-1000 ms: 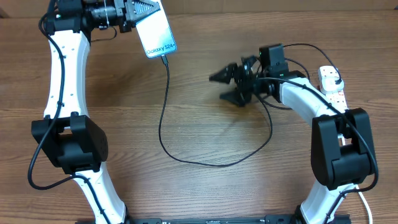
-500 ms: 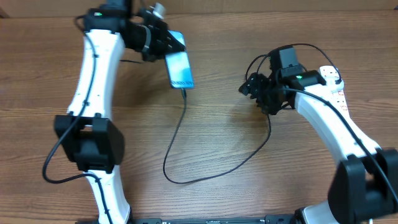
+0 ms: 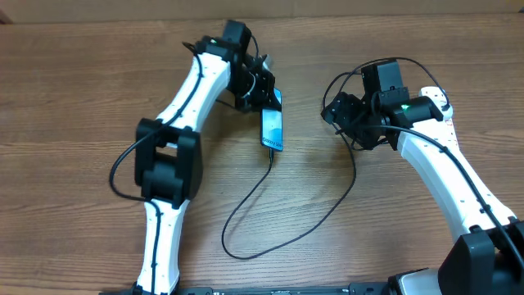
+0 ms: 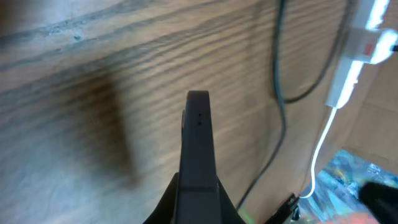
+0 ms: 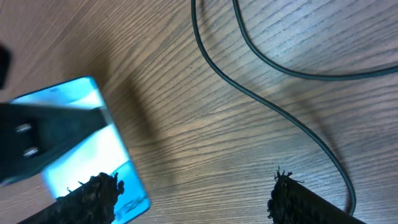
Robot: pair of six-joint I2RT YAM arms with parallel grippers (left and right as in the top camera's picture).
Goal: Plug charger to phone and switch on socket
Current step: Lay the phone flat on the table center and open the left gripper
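My left gripper [image 3: 266, 98] is clamped tight on the upper end of the phone [image 3: 273, 129]. In my left wrist view the phone runs straight out from between my fingers, seen edge-on, a dark slim slab against the wooden table [image 3: 82, 164]. From overhead it stands tilted, its blue screen facing partly toward my right side. I cannot tell whether its lower end touches the wood.

My right gripper [image 5: 189, 180] is spread wide with nothing between its fingers. It hangs just right of the phone and points at it. In that wrist view the bright blue screen fills the lower left corner, with one grey finger of my left gripper lying across it.

The black cable [image 5: 273, 109] meets the phone's lower end. From there it drops toward me across the bare wood in a long loop. It then swings right and climbs toward my right arm, passing under my open right fingers on the way.

Farthest off, at the right back of the table, is the white socket [image 4: 354, 53]. A red-marked switch shows on it, and a white cord [image 4: 320, 149] trails away from it. From overhead my right forearm hides much of it. The socket is well apart from both the phone and my right gripper.
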